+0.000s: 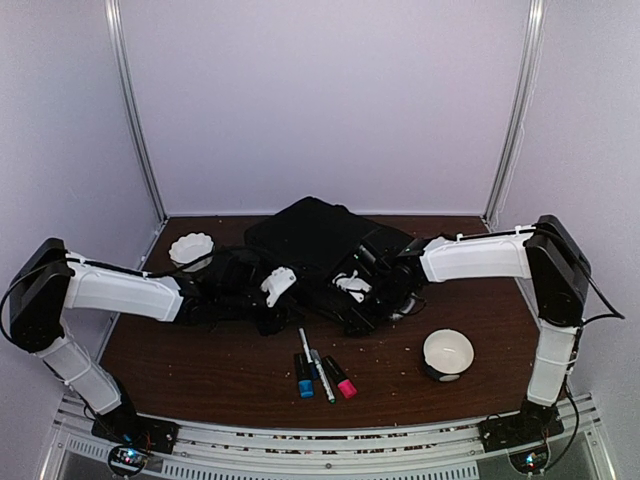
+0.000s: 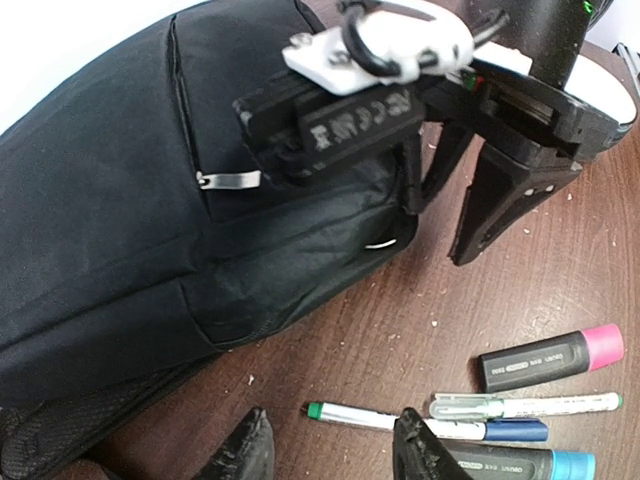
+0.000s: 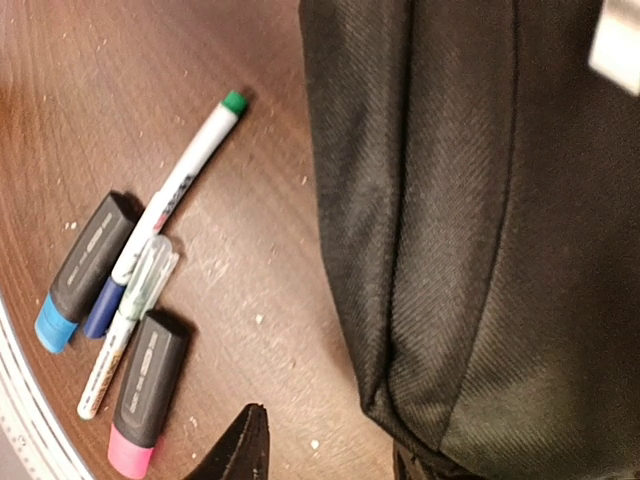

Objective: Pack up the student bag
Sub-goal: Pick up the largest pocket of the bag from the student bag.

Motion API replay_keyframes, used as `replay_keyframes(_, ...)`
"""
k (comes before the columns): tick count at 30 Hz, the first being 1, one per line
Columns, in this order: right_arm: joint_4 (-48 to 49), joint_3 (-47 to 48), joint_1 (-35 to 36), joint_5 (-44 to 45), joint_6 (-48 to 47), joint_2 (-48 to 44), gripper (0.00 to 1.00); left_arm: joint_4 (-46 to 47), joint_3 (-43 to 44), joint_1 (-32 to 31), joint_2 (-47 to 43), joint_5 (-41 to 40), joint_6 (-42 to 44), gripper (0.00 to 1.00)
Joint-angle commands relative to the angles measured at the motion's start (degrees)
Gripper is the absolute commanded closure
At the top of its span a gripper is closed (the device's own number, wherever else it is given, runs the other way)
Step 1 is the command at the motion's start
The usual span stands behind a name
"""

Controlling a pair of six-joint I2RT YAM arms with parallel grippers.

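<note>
The student bag (image 1: pixel 310 238), a large black fabric backpack, lies at the back middle of the table. It fills the left of the left wrist view (image 2: pixel 120 220) and the right of the right wrist view (image 3: pixel 480 200). My left gripper (image 1: pixel 283 322) is open and empty at the bag's front edge, its fingertips (image 2: pixel 245 450) raised over the wood by a green-capped pen (image 2: pixel 365 416). My right gripper (image 1: pixel 347 318) is open and empty at the bag's front corner; it also shows in the left wrist view (image 2: pixel 455 215). One of its fingers (image 3: pixel 240 450) is over bare wood, the other half hidden under the bag.
In front of the bag lie a pink highlighter (image 1: pixel 341 380), a blue highlighter (image 1: pixel 303 377), the green-capped pen (image 1: pixel 308 350) and a clear-capped pen (image 3: pixel 135 300). A white fluted dish (image 1: pixel 190 249) stands at back left, a white bowl (image 1: pixel 447 352) at front right.
</note>
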Motion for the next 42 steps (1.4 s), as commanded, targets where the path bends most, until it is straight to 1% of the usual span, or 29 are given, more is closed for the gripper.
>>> replay_keyframes(1,7.73,1.41,-0.23,5.39,-0.35,-0.69,0.54,3.20,-0.99,-0.02,-1.21,-0.50,-0.93,0.57)
replay_keyframes(4,11.03,-0.01,-0.22,7.00,-0.21,-1.84,0.52,4.29,-1.57,-0.02,-0.91,-0.85,-1.04,0.57)
replay_keyframes(7,12.71,0.39,-0.21,9.01,-0.12,-1.76,0.51,4.93,-1.68,-0.01,-0.29,-1.17,-0.95,0.57)
replay_keyframes(10,13.01,1.25,-0.63,11.20,0.93,-1.67,0.52,7.02,-1.70,0.06,-0.01,-2.12,0.35,0.53)
replay_keyframes(14,15.54,-0.52,-2.60,9.65,2.67,-5.41,0.53,9.20,0.42,0.06,2.14,-4.56,6.73,0.49)
replay_keyframes(19,17.50,-1.43,-5.89,8.29,3.60,-8.13,0.53,9.47,7.06,0.00,8.16,-4.98,16.62,0.46)
replay_keyframes(22,17.58,-1.57,-7.52,6.02,4.53,-8.12,0.53,10.46,10.11,0.05,11.52,-6.67,20.89,0.46)
replay_keyframes(26,18.50,-2.47,-8.76,3.00,5.81,-7.95,0.53,14.64,12.37,0.02,14.43,-9.15,23.45,0.46)
replay_keyframes(31,19.32,-3.01,-10.13,-0.54,6.95,-8.01,0.53,15.63,15.41,-0.03,17.14,-7.01,25.01,0.47)
replay_keyframes(35,22.21,-4.58,-12.48,-6.34,9.21,-8.78,0.53,17.26,17.04,-0.20,18.50,-6.08,25.68,0.48)
replay_keyframes(40,24.20,-5.80,-14.92,-10.24,11.01,-8.72,0.52,15.31,21.21,-0.29,21.74,-5.63,28.53,0.48)
replay_keyframes(42,24.68,-5.79,-15.29,-11.25,11.55,-8.41,0.52,13.10,23.29,-0.28,22.87,-4.47,29.68,0.48)
